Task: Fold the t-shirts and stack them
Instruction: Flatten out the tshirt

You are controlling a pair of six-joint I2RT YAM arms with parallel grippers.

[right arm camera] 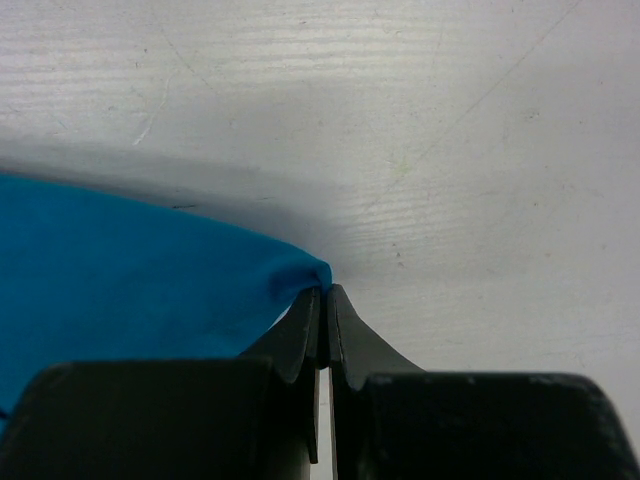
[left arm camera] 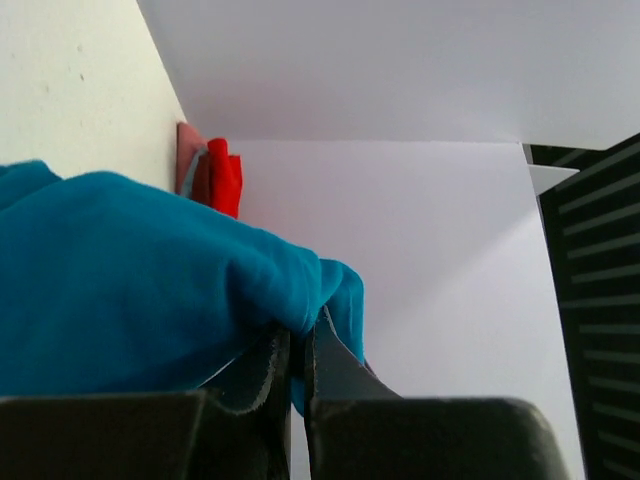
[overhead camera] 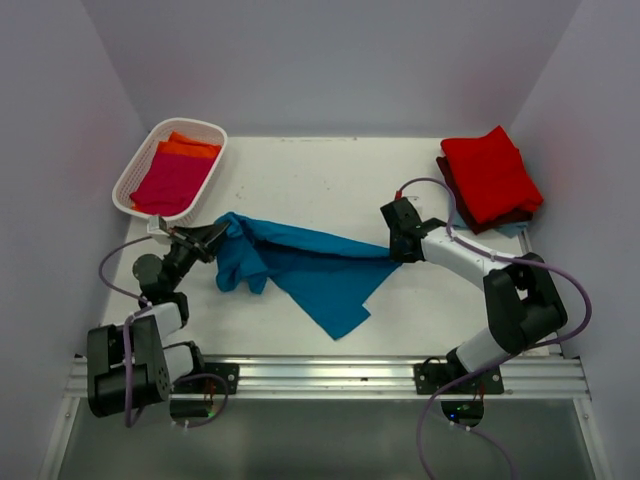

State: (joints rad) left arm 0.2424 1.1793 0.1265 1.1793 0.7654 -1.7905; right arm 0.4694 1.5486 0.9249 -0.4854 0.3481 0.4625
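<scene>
The teal blue t-shirt [overhead camera: 300,265] lies across the middle of the worktop [overhead camera: 320,175], pulled into a long band between the two arms. The left jaws, at the end of the left arm [overhead camera: 150,300], are closed on the shirt's left end. In the left wrist view the fingers [left arm camera: 260,370] pinch a fold of teal cloth [left arm camera: 130,270] that bulges over them. The right jaws, at the end of the right arm [overhead camera: 480,265], are closed on the shirt's right end. The right wrist view shows its fingers [right arm camera: 300,335] pressed together with a small tip of the cloth [right arm camera: 120,270] caught between them, low over the white worktop [right arm camera: 450,150].

Near its left end the shirt bunches into a loose hanging lump. From the middle of the band, a pointed flap spreads toward the near edge and rests on the worktop.

At the far left stands a white lattice basket [overhead camera: 140,165], holding a magenta t-shirt [overhead camera: 170,180] with an orange t-shirt [overhead camera: 190,147] at its far end. At the far right sits a folded red t-shirt [overhead camera: 490,175], stacked on a maroon one [overhead camera: 503,218]. A sliver of light blue shows at the stack's near edge. The red stack [left arm camera: 225,175] also shows in the left wrist view, beyond the teal cloth.
</scene>
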